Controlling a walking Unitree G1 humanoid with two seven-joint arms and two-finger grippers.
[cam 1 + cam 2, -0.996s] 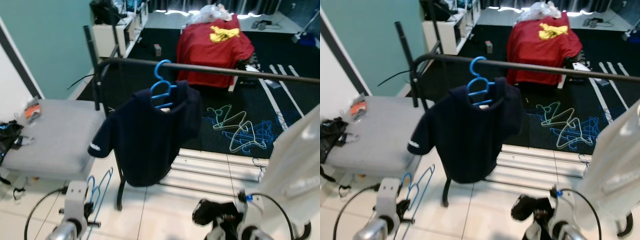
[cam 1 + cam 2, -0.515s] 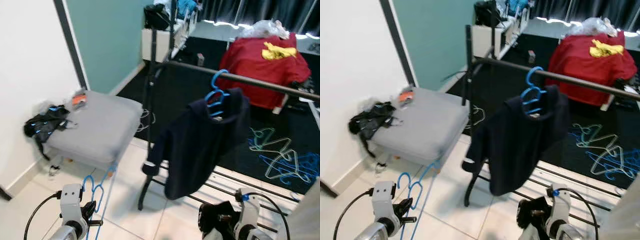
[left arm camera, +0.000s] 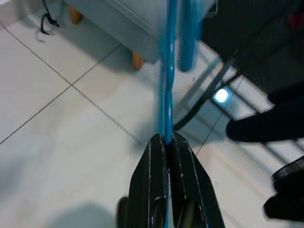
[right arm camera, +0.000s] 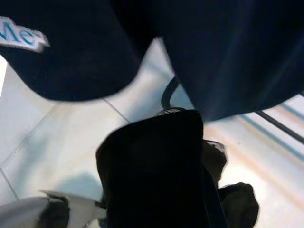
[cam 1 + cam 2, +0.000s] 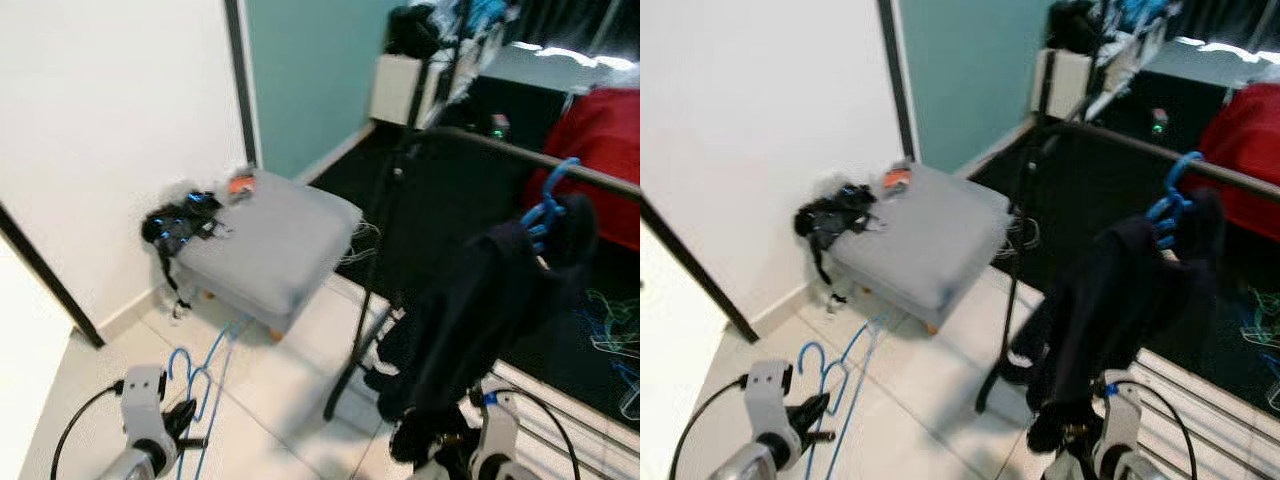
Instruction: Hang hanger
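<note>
Rail (image 5: 560, 166), upper right of the head view, carries a dark shirt (image 5: 480, 320) on its own hanger. The blue hanger (image 5: 200, 395), lower left, stands roughly upright, its hook uppermost, pinched between the pressed-together fingers of the left gripper (image 3: 163, 142). Rail lies up and right of it. Right gripper (image 5: 1080, 435): finger state cannot be told.

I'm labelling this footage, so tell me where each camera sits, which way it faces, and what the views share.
Left eye view: head, facing down and forward at the grey ottoman and clothes rail; both arms low.
Right eye view: same scene, dark shirt on rail.
Left wrist view: along the left gripper, shut on the blue hanger.
Right wrist view: along the right gripper, toward the shirt.
Shared: shirt, hanger, tiled floor.
</note>
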